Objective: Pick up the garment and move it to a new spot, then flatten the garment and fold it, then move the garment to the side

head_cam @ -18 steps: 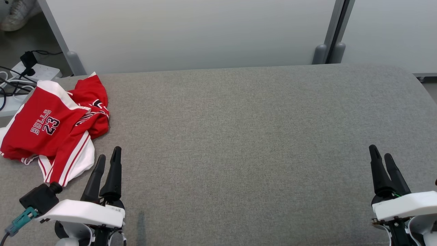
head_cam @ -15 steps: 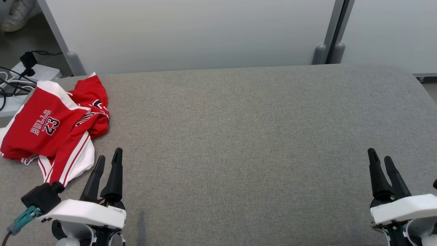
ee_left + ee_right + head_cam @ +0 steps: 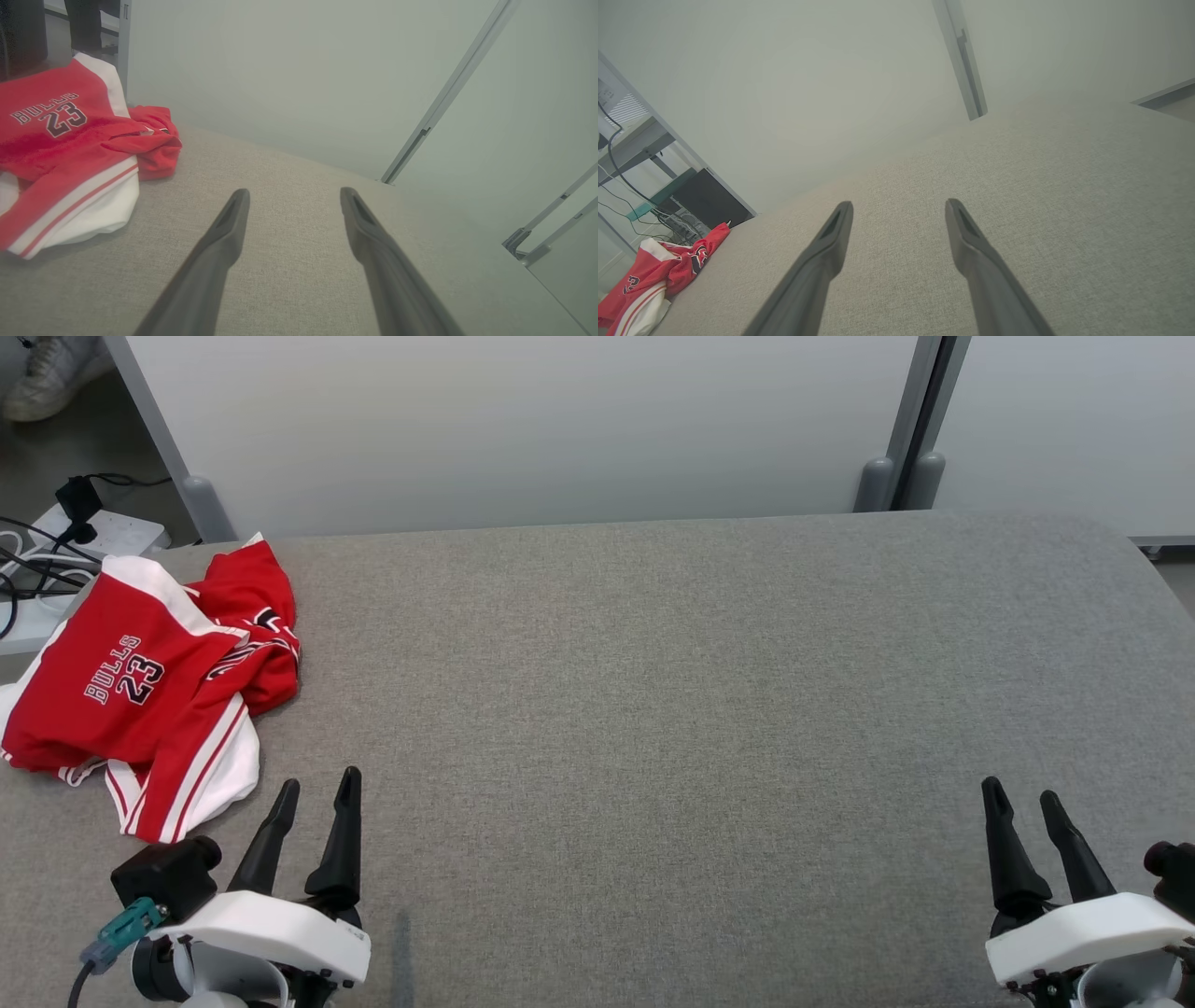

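Head view: garment [image 3: 140, 686] bunched at far-left end of grey woven pad [image 3: 653, 709], near left gripper [image 3: 319, 779], not touching. Past that corner: white power strip [image 3: 112, 532] with black cables [image 3: 28, 569], pale shoe [image 3: 47, 378] on floor. Right wrist view: dark box [image 3: 710, 200] under a shelf, behind garment. Left wrist view: "BULLS 23" print on soft creased red fabric, white panels, striped trim. Left gripper and right gripper [image 3: 1019, 791]: tapered dark fingers spread wide, released, gripping nothing, over bare pad.
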### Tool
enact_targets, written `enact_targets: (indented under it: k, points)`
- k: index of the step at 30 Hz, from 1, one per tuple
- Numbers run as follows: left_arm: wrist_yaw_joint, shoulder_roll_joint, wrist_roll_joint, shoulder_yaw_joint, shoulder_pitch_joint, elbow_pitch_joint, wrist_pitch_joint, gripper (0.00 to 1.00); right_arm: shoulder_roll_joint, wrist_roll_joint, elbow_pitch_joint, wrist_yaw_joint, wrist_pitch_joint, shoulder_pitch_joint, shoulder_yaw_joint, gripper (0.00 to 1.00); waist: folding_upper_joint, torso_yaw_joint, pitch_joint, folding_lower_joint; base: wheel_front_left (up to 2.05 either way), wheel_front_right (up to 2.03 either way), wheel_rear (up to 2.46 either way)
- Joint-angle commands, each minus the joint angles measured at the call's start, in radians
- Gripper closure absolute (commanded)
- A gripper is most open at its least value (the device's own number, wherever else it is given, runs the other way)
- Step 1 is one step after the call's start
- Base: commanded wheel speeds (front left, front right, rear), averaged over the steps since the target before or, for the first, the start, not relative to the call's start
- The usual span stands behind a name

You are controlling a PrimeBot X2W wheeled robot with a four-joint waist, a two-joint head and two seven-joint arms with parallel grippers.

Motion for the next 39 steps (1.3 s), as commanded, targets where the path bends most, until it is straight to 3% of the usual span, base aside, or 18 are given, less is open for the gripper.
enact_targets:
  k: [1, 15, 28, 39]
  points:
    - [0.011, 0.026, 0.041, 0.013, -0.051, -0.019, -0.015, 0.0, -0.012, -0.043, -0.019, 0.005, -0.018, -0.02, 0.019, 0.0, 0.0, 0.001, 0.0, -0.0001, 0.0, 0.0, 0.0]
    - [0.055, 0.043, 0.161, -0.009, -0.059, 0.022, -0.054, 0.0, -0.007, -0.215, -0.009, 0.006, -0.056, -0.011, 0.028, 0.0, 0.0, 0.003, -0.003, -0.0001, 0.0, 0.0, 0.0]
    - [0.033, 0.016, 0.198, 0.022, -0.068, 0.081, -0.092, 0.0, 0.01, -0.274, 0.015, 0.007, -0.094, 0.003, 0.024, 0.0, 0.0, 0.006, -0.008, -0.0001, 0.0, 0.0, 0.0]
    - [0.039, 0.018, 0.302, 0.03, -0.088, 0.134, -0.124, 0.0, 0.004, -0.361, 0.026, 0.007, -0.126, 0.003, 0.033, 0.0, 0.0, 0.011, -0.015, -0.0001, 0.0, 0.0, 0.0]
